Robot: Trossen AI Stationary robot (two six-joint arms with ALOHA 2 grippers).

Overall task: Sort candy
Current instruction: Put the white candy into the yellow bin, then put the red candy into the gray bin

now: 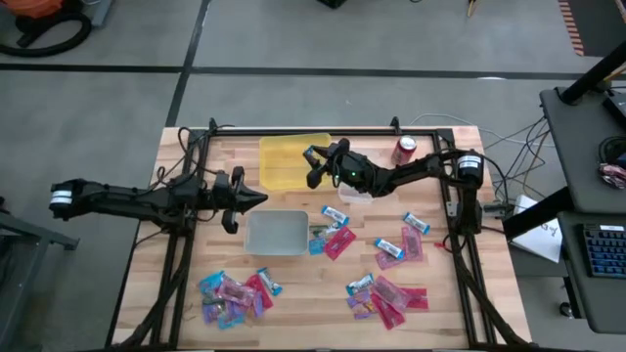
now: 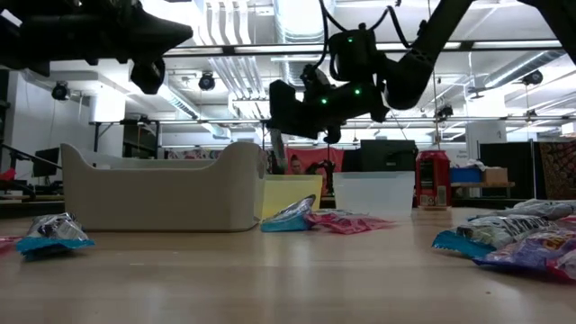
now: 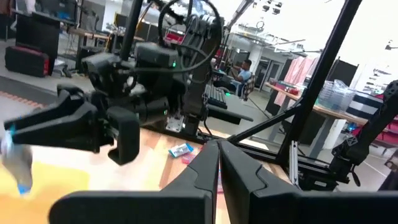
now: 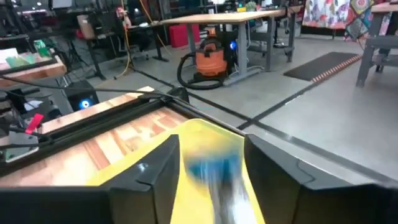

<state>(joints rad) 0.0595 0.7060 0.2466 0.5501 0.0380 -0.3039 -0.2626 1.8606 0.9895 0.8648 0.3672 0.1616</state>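
My right gripper (image 1: 313, 164) hangs open over the yellow bin (image 1: 289, 168) at the table's far middle. In the right wrist view a blurred blue-and-silver candy (image 4: 214, 171) shows between the spread fingers, over the bin's yellow floor (image 4: 186, 183). In the left wrist view the same piece (image 3: 15, 163) is at the fingertips. My left gripper (image 1: 256, 198) is shut and holds nothing. It points level toward the table's right, just left of the grey bin (image 1: 277, 233). More candy lies in loose heaps on the wood (image 1: 233, 293) (image 1: 386, 293) (image 1: 333, 235).
A clear bin (image 1: 357, 194) stands right of the yellow one, under my right arm. A red soda can (image 1: 404, 149) stands at the far right. More candy lies right of centre (image 1: 401, 244). A dark metal frame (image 1: 176, 264) borders the table.
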